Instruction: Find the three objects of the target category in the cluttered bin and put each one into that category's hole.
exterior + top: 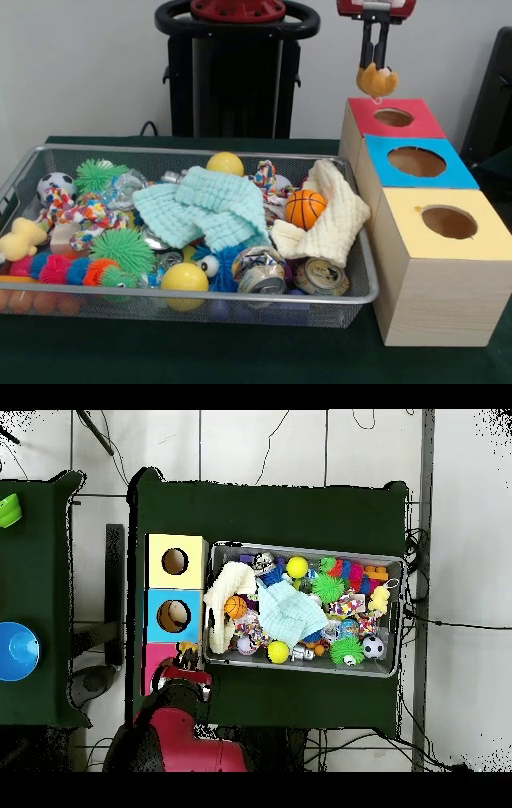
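Note:
My gripper point(375, 70) hangs above the red-topped box, shut on a small orange toy animal point(378, 82) held just over and a little left of the red-surround hole point(394, 117). In the overhead view the gripper point(186, 656) covers the red box point(156, 669) and hides its hole. The wire mesh bin point(336, 298) fills the table's left and middle, packed with clutter. A yellow duck point(20, 238) lies at its left end; it also shows in the overhead view point(379, 599) at the bin's right end. No tiger can be made out.
The blue-topped box point(416, 162) and yellow-topped box point(448, 222) stand in a row with the red one, right of the bin. The bin holds yellow balls point(185, 278), crushed cans point(259, 272), a mini basketball point(305, 209), cloths point(210, 206), spiky balls and a small football.

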### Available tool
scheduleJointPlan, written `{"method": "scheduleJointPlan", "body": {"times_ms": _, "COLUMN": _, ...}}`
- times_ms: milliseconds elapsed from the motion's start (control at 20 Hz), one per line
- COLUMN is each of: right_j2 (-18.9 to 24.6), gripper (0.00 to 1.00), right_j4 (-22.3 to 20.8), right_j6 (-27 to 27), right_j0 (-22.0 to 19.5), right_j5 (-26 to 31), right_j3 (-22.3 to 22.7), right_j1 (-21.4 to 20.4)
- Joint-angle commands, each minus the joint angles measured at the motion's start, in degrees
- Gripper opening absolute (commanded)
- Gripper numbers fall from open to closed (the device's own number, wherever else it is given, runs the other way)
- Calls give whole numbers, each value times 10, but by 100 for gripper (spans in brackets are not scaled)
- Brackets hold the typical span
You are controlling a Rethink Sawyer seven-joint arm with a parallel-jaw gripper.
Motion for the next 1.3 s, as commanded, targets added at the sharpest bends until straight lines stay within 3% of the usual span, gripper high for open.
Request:
{"method": "scheduleJointPlan", "body": {"times_ms": 50, "right_j2": -30, "gripper": 0, "right_j4": 76, "right_j6": 132, "right_j0": 31, "right_j5": -1, "right_j3": -42, "right_j1": 25}}
{"method": "scheduleJointPlan", "body": {"times_ms": 350, "right_j2": -27, "gripper": 0, "right_j4": 98, "right_j6": 130, "right_j0": 42, "right_j5": -10, "right_j3": -37, "right_j1": 30}}
{"method": "scheduleJointPlan", "body": {"times_ms": 1050, "right_j2": 15, "gripper": 0, "right_j4": 73, "right_j6": 144, "right_j0": 0, "right_j5": -96, "right_j3": -28, "right_j1": 65}}
{"method": "scheduleJointPlan", "body": {"times_ms": 1300, "right_j2": 16, "gripper": 0, "right_j4": 81, "right_j6": 144, "right_j0": 2, "right_j5": -112, "right_j3": -29, "right_j1": 79}}
